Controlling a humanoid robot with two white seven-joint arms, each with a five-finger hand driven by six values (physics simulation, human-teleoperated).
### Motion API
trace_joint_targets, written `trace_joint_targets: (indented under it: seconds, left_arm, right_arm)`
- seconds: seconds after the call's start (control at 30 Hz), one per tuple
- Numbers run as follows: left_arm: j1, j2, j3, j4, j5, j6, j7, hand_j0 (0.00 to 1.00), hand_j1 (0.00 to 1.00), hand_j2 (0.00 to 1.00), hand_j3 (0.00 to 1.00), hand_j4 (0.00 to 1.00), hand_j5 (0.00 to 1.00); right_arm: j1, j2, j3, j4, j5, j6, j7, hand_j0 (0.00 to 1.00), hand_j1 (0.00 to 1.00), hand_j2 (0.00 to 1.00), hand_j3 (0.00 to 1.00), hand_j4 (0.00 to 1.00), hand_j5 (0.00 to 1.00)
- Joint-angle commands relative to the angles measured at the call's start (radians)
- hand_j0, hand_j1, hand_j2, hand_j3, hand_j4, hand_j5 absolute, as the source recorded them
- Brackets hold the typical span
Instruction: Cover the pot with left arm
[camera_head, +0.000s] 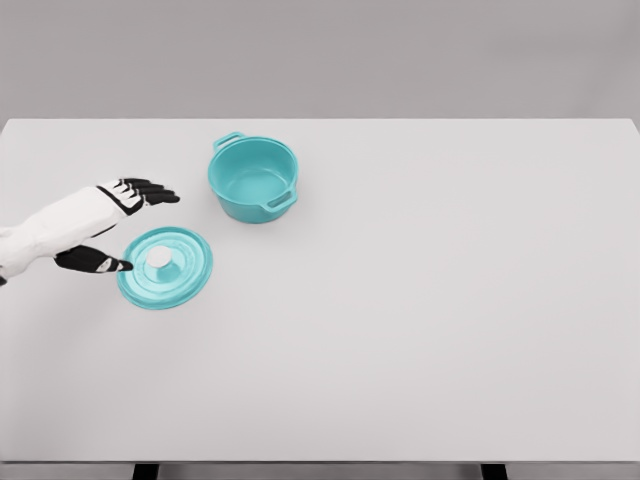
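A teal pot (254, 178) with two side handles stands uncovered on the white table (420, 300), left of centre toward the back. Its teal lid (165, 267) with a white knob lies flat on the table in front of and to the left of the pot. My left hand (140, 225) comes in from the left edge and hovers just left of the lid. Its black fingers (150, 190) are spread, the thumb reaching over the lid's left rim. It holds nothing. The right arm is out of sight.
The table's far edge runs just behind the pot, with a plain grey wall beyond. Two dark table legs show at the bottom edge.
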Motion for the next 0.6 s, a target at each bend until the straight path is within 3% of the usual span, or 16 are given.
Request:
trace_joint_targets:
  seconds: [0.0, 0.1, 0.2, 0.57]
  left_arm:
    - [0.0, 0.022, -0.032, -0.001, 0.031, 0.001, 0.0, 0.86, 0.86, 0.86, 0.86, 0.86, 0.86]
    - [-0.002, 0.022, -0.059, 0.003, 0.019, 0.001, 0.0, 0.85, 0.85, 0.85, 0.85, 0.85, 0.85]
    - [-0.002, 0.022, -0.075, 0.005, -0.004, 0.001, -0.002, 0.76, 0.76, 0.76, 0.76, 0.76, 0.76]
    - [-0.021, -0.004, -0.096, 0.057, -0.035, 0.001, -0.002, 0.76, 0.76, 0.76, 0.76, 0.76, 0.76]
  right_arm:
    - [0.0, 0.0, 0.0, 0.001, 0.0, 0.0, 0.0, 1.0, 1.0, 1.0, 1.0, 1.0, 1.0]
    - [0.0, 0.0, 0.0, 0.001, 0.0, 0.0, 0.0, 1.0, 1.0, 1.0, 1.0, 1.0, 1.0]
    - [0.0, 0.0, 0.0, -0.001, 0.0, 0.0, 0.0, 1.0, 1.0, 1.0, 1.0, 1.0, 1.0]
    - [0.0, 0.0, 0.0, -0.001, 0.0, 0.0, 0.0, 1.0, 1.0, 1.0, 1.0, 1.0, 1.0]
